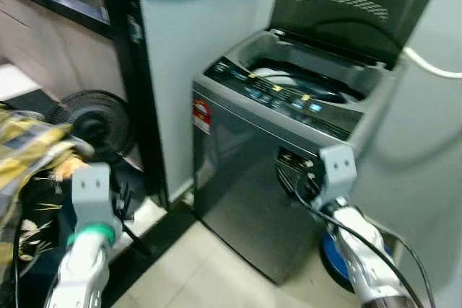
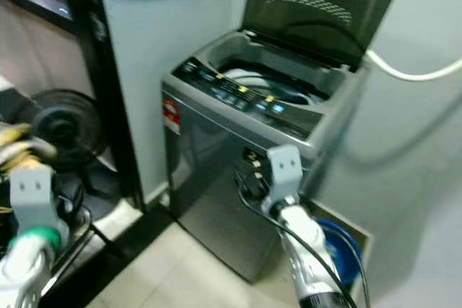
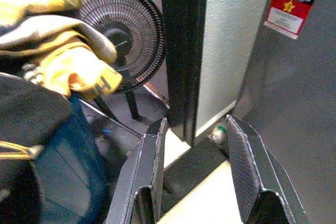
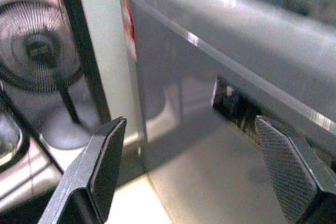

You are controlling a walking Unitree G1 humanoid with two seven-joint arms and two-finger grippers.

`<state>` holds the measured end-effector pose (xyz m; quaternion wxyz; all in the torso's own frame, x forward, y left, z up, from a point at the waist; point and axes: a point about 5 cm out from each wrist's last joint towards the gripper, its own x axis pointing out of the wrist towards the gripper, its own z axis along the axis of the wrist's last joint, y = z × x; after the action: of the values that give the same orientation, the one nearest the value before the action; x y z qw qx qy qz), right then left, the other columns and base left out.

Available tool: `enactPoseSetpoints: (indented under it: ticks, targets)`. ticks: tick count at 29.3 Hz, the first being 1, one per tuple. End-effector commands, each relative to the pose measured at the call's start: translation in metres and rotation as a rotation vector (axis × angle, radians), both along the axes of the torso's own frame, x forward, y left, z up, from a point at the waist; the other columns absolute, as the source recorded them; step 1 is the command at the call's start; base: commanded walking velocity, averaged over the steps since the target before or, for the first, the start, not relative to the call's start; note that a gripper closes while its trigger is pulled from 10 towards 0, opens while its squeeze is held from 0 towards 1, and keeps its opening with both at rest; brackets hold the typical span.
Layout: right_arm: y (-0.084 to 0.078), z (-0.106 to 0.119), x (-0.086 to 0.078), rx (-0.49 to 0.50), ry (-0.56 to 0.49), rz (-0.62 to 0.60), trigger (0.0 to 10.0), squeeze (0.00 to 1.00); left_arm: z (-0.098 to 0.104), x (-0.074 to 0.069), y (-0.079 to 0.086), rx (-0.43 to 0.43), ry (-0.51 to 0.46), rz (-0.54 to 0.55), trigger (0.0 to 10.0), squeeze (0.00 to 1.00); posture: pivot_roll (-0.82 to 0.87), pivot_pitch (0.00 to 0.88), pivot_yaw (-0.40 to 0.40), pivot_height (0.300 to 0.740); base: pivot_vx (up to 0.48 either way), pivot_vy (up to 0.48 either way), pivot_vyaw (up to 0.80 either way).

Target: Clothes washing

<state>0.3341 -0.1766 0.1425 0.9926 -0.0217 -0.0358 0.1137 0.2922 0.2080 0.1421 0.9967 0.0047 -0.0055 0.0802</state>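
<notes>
A grey top-loading washing machine [image 1: 245, 178] stands ahead with its lid [image 1: 354, 1] raised and its tub [image 1: 307, 84] showing. A bundle of yellow plaid clothes [image 1: 29, 149] lies at my far left over darker clothes; the left wrist view shows it as yellow cloth [image 3: 63, 61] above something blue [image 3: 68, 166]. My left gripper [image 3: 197, 124] is open and holds nothing, beside the bundle and pointing at the gap left of the washer. My right gripper [image 4: 191, 124] is also open, held close in front of the washer's front panel [image 4: 220, 145].
A black floor fan [image 1: 94, 120] stands left of a dark post [image 1: 133, 84] and a pale wall panel [image 1: 195, 55]. A white hose [image 1: 433, 66] runs along the right wall. A blue round object [image 1: 333, 259] lies on the floor by the washer's right corner.
</notes>
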Motion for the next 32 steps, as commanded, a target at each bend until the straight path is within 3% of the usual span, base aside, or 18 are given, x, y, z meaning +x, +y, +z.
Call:
enactPoseSetpoints:
  ticks: [1, 7, 16, 32]
  targets:
    - [-0.001, -0.001, 0.000, 0.002, -0.005, -0.003, 10.0, 0.00, -0.007, -0.002, -0.002, -0.004, 0.012, -0.014, 10.0, 0.00, 0.00, 0.059, -0.029, 0.740, 0.000, 0.000, 0.80]
    - [0.001, -0.008, -0.004, 0.015, 0.003, -0.021, 10.0, 0.00, -0.009, -0.002, -0.008, 0.010, 0.024, -0.053, 10.0, 0.00, 0.02, 0.056, 0.021, 0.740, 0.000, 0.000, 0.80]
    - [0.010, -0.015, -0.007, 0.052, -0.003, -0.038, 10.0, 0.00, -0.012, 0.002, -0.002, 0.057, 0.035, -0.077, 10.0, 0.00, 0.05, 0.066, 0.070, 0.740, 0.000, 0.000, 0.80]
    - [0.021, -0.016, -0.005, 0.051, -0.002, 0.005, 10.0, 0.00, -0.012, 0.001, -0.001, 0.083, -0.004, -0.078, 10.0, 0.00, 0.05, 0.066, 0.030, 0.740, 0.000, 0.000, 0.80]
